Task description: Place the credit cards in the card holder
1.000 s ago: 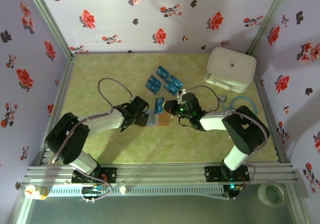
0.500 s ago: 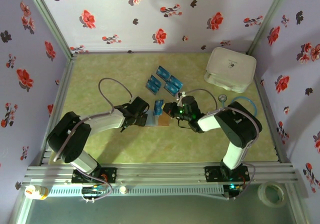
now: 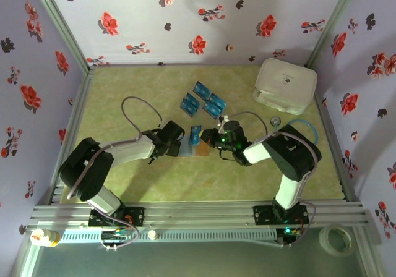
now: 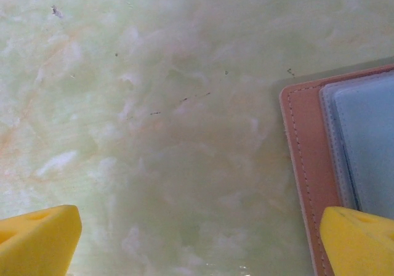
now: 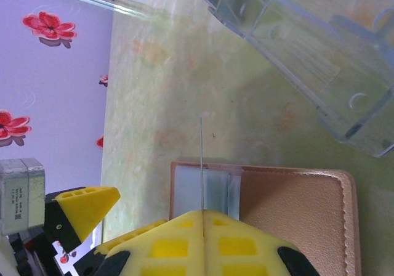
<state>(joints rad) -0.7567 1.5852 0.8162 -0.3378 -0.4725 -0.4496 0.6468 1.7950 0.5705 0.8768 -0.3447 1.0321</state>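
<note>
Mid-table, the left gripper hangs low with its yellow fingertips spread wide, released and holding nothing. One tip sits over the left edge of the brown card holder, which lies open and flat on the green marbled table. From the other side, the right gripper is clenched on one blue credit card, held on edge over the card holder's clear pocket; whether it touches the pocket cannot be told. Beyond them, five more credit cards lie loose in a cluster on the table. A white box sits at the far right.
</note>
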